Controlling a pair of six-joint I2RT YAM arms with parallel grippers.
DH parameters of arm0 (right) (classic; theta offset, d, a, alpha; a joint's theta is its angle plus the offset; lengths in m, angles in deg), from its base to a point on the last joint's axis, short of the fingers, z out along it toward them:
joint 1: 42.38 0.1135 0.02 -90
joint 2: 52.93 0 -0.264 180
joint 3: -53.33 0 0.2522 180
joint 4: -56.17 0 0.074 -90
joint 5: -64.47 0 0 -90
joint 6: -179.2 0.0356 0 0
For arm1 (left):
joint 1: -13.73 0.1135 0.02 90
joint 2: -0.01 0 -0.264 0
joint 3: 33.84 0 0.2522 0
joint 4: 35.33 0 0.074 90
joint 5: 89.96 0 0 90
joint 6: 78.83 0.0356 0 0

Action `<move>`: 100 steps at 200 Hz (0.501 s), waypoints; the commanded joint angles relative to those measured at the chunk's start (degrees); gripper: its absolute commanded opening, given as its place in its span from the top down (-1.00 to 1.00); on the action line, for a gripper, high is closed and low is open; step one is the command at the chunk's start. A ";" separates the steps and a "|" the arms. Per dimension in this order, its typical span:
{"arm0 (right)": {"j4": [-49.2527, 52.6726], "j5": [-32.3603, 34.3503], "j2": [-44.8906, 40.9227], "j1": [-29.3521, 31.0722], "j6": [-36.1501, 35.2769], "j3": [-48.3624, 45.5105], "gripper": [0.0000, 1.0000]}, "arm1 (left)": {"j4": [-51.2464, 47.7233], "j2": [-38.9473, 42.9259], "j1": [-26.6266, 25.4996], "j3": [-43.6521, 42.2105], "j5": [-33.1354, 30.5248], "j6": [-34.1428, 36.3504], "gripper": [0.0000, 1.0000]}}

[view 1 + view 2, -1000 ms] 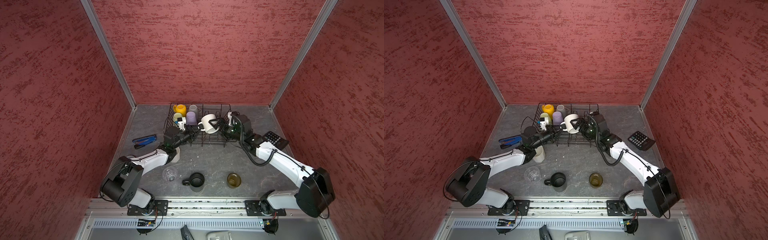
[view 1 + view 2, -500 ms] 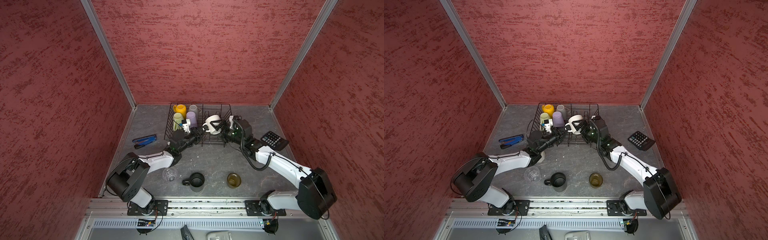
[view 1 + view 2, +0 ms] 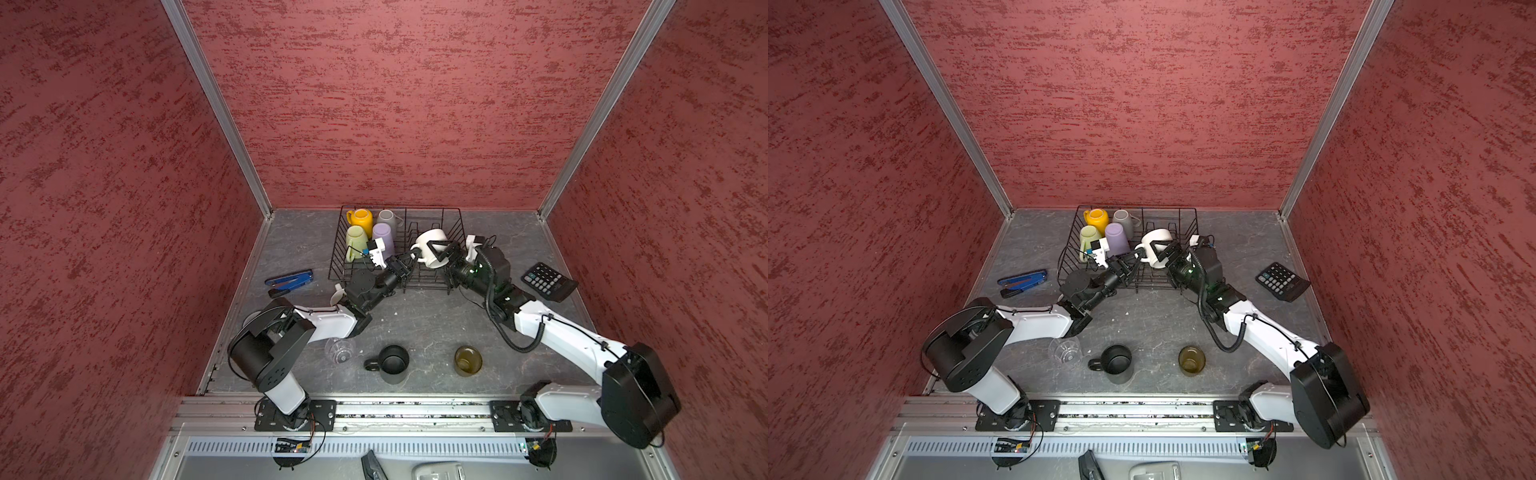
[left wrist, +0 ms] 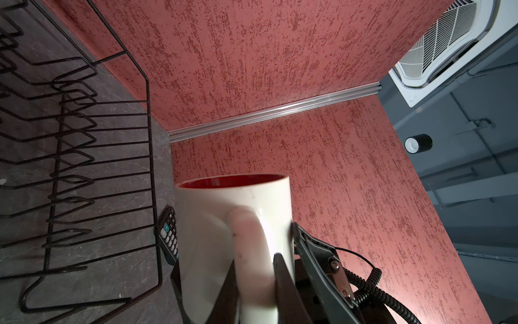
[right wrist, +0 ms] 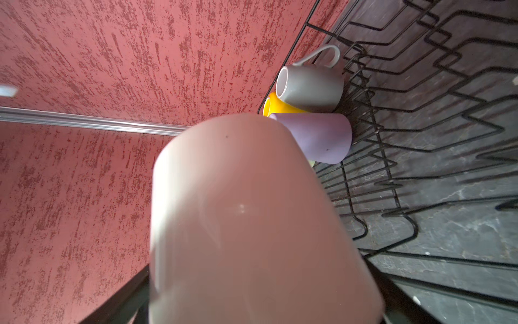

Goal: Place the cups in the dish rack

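A white mug [image 3: 432, 259] [image 4: 213, 224], red inside, hangs tilted over the right half of the dish rack [image 3: 419, 208]. My left gripper [image 3: 412, 261] [image 4: 253, 266] is shut on its handle. My right gripper [image 3: 436, 252] stands wide open round the mug's body [image 5: 252, 224], one finger on each side. In the rack's left end stand a yellow mug [image 3: 360, 218], a grey mug [image 3: 387, 218], a pale green mug [image 3: 355, 242] and a lilac tumbler [image 3: 384, 237]. On the table near the front are a clear glass [image 3: 340, 351], a black mug [image 3: 392, 363] and an olive glass [image 3: 468, 360].
A blue stapler [image 3: 291, 280] lies left of the rack and a black calculator [image 3: 548, 280] right of it. Another white mug [image 3: 338, 293] shows partly behind my left arm. Red walls close in the table on three sides.
My left arm has moved to the right over the rack, and the white mug has shifted a little to the right over it. The right gripper has stayed wide round the mug.
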 commanded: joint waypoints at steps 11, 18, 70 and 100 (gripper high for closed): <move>-2.40 4.58 -0.93 -0.34 2.09 0.61 -0.97 | 9.24 0.04 -2.31 2.07 5.43 3.74 1.00; -2.54 4.89 -1.12 -0.43 2.04 0.54 -0.97 | 9.03 0.23 -2.22 2.02 5.53 3.97 1.00; 1.81 5.86 -1.58 -1.39 -1.79 3.04 -0.97 | 6.48 2.03 -2.18 2.28 7.44 5.54 1.00; 7.36 4.91 -0.51 -1.45 -10.65 8.83 -0.97 | 3.65 2.23 -1.88 2.50 9.13 4.88 1.00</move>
